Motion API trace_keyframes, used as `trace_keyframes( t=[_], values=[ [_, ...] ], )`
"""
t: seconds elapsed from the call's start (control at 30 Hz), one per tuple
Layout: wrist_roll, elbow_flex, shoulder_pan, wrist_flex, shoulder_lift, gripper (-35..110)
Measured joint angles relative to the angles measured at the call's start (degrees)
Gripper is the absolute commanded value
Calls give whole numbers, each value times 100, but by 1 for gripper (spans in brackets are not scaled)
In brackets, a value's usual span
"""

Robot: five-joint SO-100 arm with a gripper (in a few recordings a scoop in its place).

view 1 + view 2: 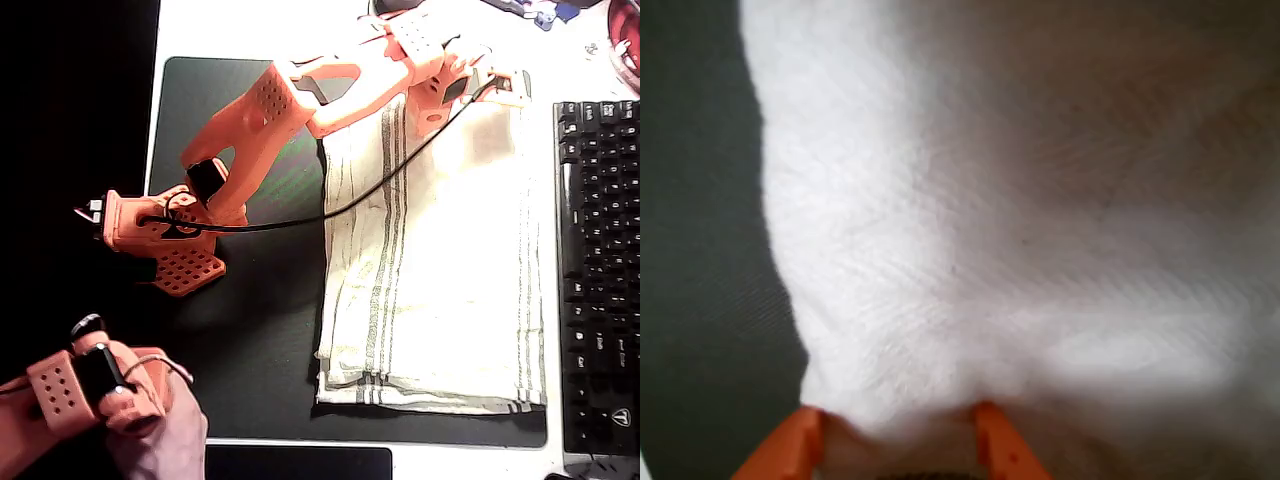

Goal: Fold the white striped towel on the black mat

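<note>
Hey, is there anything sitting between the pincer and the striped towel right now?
No, nothing visible. In the wrist view the pincer is already at the white striped towel, with cloth bunched between its orange fingers. In the overhead view the arm reaches the towel's top edge on the black mat.

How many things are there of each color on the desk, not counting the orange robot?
White: 1, the white striped towel
Black: 3, the black mat, the keyboard and the flat black object at the bottom edge
Total: 4

The stuff at the top edge is too cut off to count.
</note>
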Motion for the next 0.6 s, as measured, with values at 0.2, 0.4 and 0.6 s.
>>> trace_keyframes(
  t=[0.2, 0.4, 0.6],
  values=[
    [-237, -9, 220, 26, -158, 15],
    [-562, 290, 431, 62, -79, 0],
    [-589, 378, 448, 229, -18, 0]
  ],
)
